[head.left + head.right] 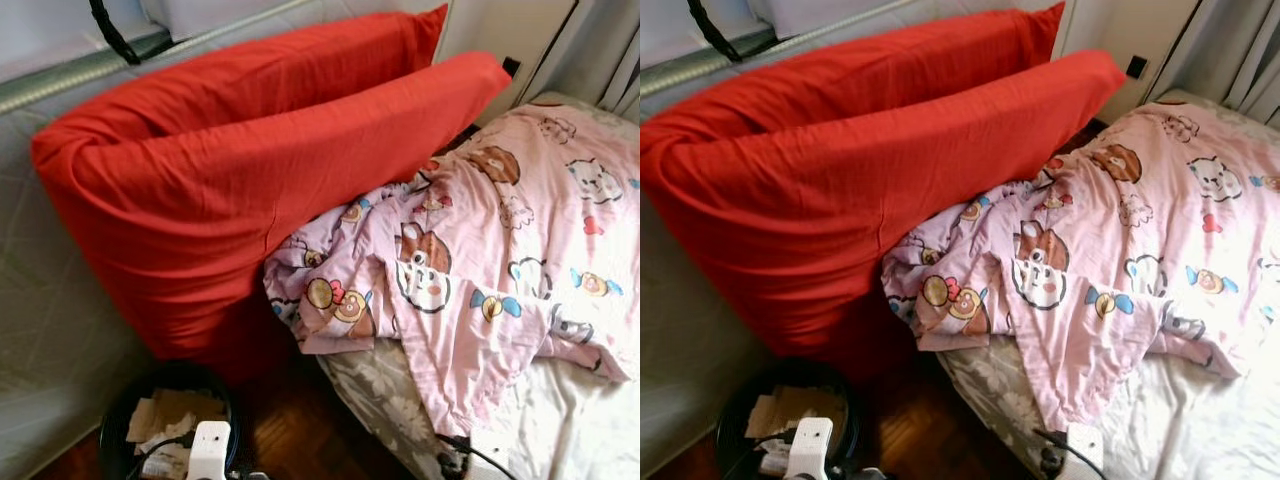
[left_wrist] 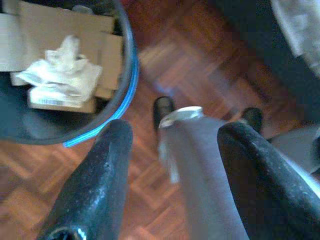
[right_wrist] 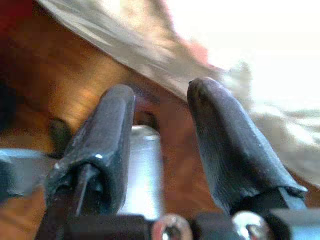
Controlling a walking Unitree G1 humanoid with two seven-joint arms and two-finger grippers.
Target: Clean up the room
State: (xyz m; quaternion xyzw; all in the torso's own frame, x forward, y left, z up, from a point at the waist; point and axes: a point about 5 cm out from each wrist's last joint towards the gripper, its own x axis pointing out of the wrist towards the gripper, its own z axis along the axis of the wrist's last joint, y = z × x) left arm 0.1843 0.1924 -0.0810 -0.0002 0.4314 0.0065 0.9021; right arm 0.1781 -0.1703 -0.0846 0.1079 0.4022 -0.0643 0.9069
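Red cotton dominates the scene: a long red cushion [image 1: 250, 170], folded double, leans against the grey wall, its lower side sagging toward the parquet floor [image 2: 200, 75] and onto the rumpled pink cartoon-print blanket [image 1: 500, 250] that spills off the bed [image 1: 560, 420].

Both arms hang low with nothing held. The left gripper [image 2: 175, 135] has its 2 black fingers spread wide apart and empty; ahead of it and off to one side sits the black waste bin [image 2: 122, 95], already holding flattened cardboard [image 2: 65, 35] and crumpled white paper [image 2: 62, 67]. The right gripper [image 3: 160, 110] is likewise parted and empty, hovering over the floor with the edge of the bed's floral mattress [image 3: 115, 45] just beyond its fingertips.

What needs tidying is well above and ahead of both grippers: the cushion and the blanket. The risks I see are these:

- Reaching up for the blanket with the right gripper could drag the loose corner off the mattress onto the floor, since it already overhangs the edge.
- Pulling the blanket may unseat the cushion, which rests partly on it, and tip it down toward the bin.
- A swing of the left arm could knock the bin, which sits near that gripper, and scatter its paper.
- Thin fabric pinched by 2 narrow fingers may slip free partway through a lift.
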